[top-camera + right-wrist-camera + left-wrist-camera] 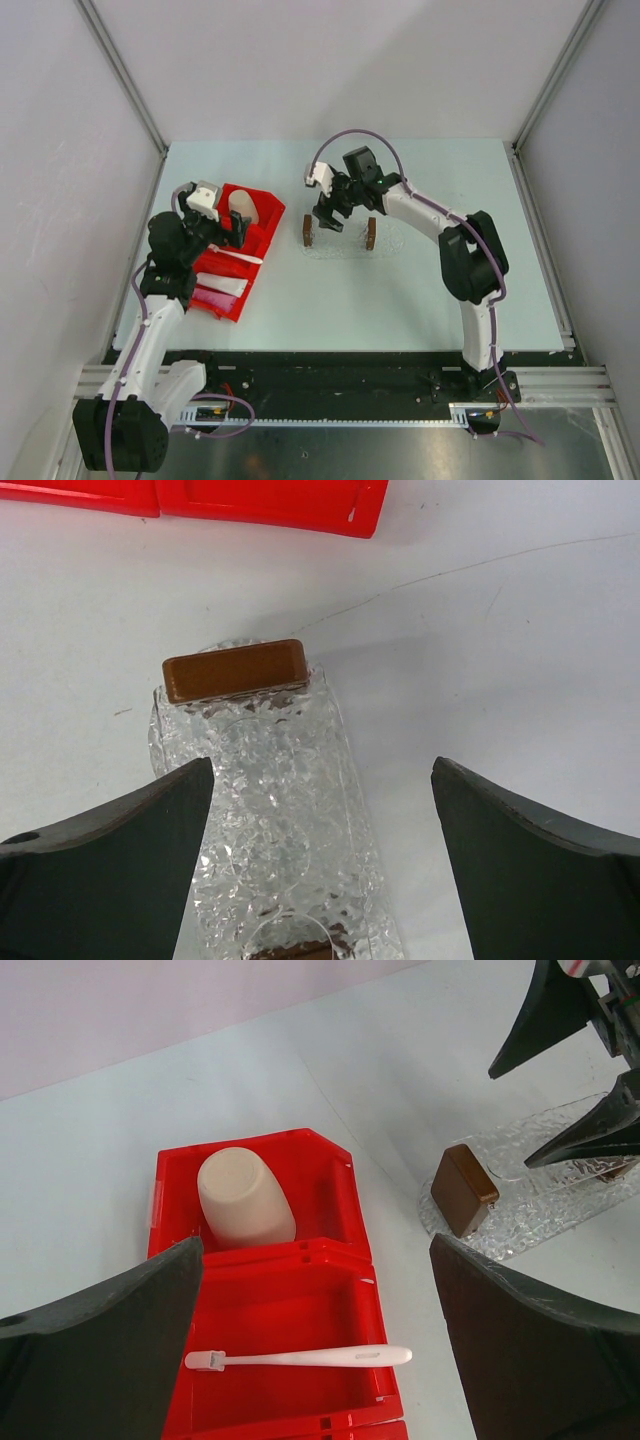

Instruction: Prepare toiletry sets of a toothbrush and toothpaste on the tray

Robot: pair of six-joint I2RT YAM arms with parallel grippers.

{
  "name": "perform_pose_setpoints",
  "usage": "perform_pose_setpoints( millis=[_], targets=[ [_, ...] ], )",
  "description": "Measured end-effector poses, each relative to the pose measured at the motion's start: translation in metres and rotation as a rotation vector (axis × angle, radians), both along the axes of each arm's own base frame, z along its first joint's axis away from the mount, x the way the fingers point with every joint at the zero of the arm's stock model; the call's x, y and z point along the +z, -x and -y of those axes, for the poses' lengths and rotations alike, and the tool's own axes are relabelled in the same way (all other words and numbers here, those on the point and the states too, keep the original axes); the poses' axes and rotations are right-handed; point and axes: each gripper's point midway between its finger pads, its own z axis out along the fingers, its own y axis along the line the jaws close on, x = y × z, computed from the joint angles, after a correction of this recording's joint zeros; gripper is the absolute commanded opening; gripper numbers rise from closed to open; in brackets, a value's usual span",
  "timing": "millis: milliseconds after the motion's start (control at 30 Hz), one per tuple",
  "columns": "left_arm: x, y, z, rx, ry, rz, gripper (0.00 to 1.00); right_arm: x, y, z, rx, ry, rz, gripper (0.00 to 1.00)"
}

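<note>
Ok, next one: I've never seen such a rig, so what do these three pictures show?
Two robot arms stand at a table. One picture looks down from above; the other two come from wrist cameras, where the dark wedges are the left fingers and right fingers. A red bin holds a tan cup and a white toothbrush. The left fingers hang open over it, the right fingers over a clear tray with brown end blocks. Nothing is held.
</note>
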Motion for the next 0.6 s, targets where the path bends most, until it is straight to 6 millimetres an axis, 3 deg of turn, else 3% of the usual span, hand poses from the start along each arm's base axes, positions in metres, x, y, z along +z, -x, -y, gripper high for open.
perform_pose_setpoints(
  millis=[267,600],
  targets=[
    [0.0,0.0,0.0,0.0,0.0,0.0,1.0,-0.003,-0.007,-0.002,-0.019,0.007,0.033,0.95],
    [0.0,0.0,0.0,0.0,0.0,0.0,1.0,-0.02,-0.007,0.001,-0.025,0.037,0.023,0.95]
  ],
)
